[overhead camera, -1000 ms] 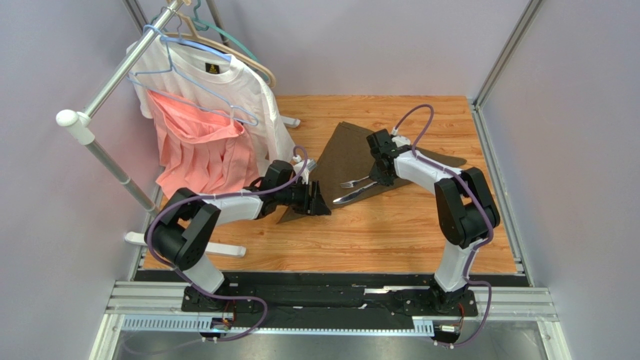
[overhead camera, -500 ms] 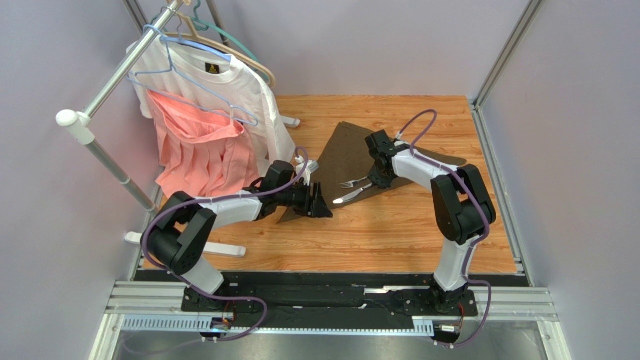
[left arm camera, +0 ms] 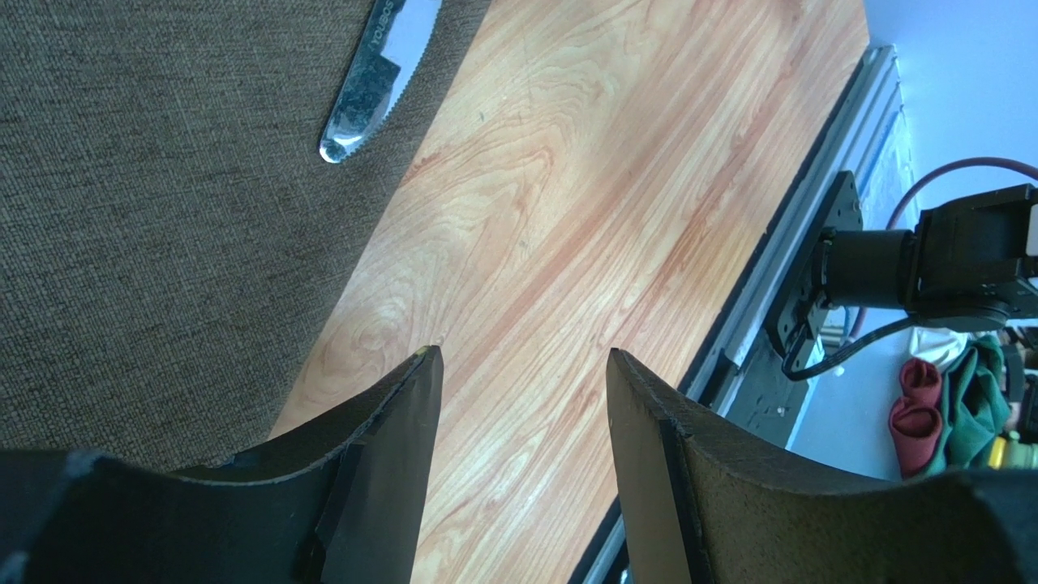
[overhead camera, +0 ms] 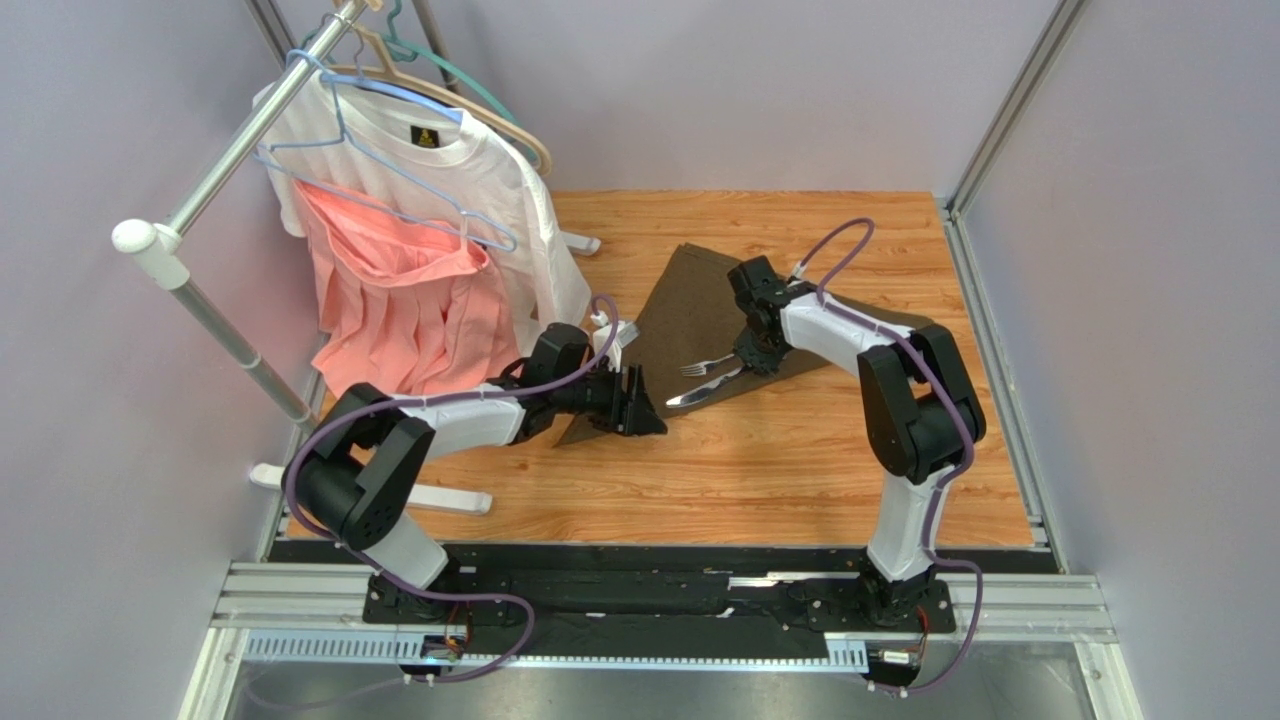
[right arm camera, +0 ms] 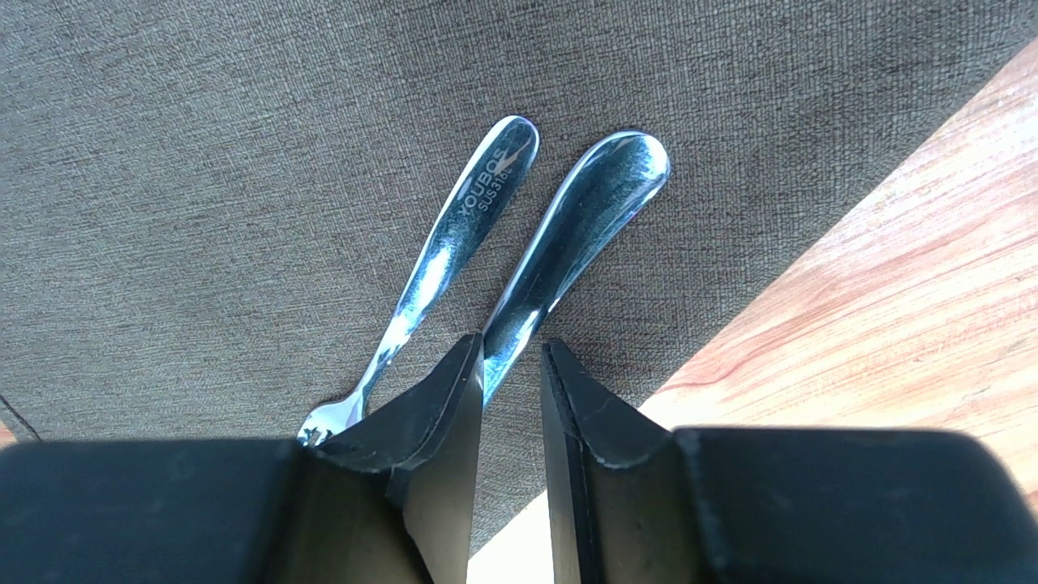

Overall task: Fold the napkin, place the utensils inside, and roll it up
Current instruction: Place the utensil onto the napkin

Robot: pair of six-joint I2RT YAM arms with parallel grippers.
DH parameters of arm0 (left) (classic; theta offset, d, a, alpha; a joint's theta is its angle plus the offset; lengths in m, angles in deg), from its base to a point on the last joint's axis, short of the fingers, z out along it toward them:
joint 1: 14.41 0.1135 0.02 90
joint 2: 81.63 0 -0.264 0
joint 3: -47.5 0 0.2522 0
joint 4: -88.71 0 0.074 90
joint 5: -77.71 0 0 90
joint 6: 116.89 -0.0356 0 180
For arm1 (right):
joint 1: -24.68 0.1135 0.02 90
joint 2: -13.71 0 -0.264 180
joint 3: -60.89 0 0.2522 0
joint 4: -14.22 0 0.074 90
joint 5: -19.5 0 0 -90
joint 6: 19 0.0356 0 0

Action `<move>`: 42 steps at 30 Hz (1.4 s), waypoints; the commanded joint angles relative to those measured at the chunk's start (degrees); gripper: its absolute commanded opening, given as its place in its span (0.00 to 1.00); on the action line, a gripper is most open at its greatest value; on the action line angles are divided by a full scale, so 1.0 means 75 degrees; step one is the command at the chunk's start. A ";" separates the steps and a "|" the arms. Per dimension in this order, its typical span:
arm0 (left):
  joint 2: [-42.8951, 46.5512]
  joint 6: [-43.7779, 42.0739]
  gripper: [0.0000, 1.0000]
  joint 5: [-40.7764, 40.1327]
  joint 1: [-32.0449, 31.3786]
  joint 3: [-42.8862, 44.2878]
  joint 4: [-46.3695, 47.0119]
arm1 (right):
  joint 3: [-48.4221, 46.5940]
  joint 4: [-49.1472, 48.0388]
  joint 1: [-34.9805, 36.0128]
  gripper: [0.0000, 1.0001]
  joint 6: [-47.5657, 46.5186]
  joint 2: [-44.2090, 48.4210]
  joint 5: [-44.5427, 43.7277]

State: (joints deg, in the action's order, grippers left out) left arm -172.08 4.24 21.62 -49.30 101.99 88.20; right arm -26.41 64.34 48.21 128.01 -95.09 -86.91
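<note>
Folding: the napkin (overhead camera: 684, 300) lies flat as a dark triangle in the middle of the top view, so I judge the fold done.
Utensils: the fork (overhead camera: 706, 365) and the knife (overhead camera: 699, 395) lie side by side on the cloth, close to its lower right edge. Placing them looks nearly finished.
Right claw: the right claw (right arm camera: 506, 365) sits low over both utensils. Its fingers stand close on either side of the knife handle and do not yet grip it, while the fork handle lies just outside them.
Left claw: the left claw (left arm camera: 518, 402) has its fingers apart with nothing between them. It hangs low over the napkin's lower left edge, where cloth meets bare table (overhead camera: 751, 465).
Rolling: not yet begun, and no part of the cloth is curled over the utensils.
Remaining: finish placing the knife, then roll the cloth around both utensils.
</note>
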 commanded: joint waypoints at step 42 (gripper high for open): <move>-0.0244 0.0079 0.61 0.0225 -0.0047 -0.0544 0.0951 | 0.0230 0.0625 -0.0360 0.13 0.1210 0.0068 -0.0989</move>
State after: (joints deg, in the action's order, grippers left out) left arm -175.01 4.79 22.19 -49.30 98.36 93.28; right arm -26.30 68.01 46.29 134.72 -95.22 -91.43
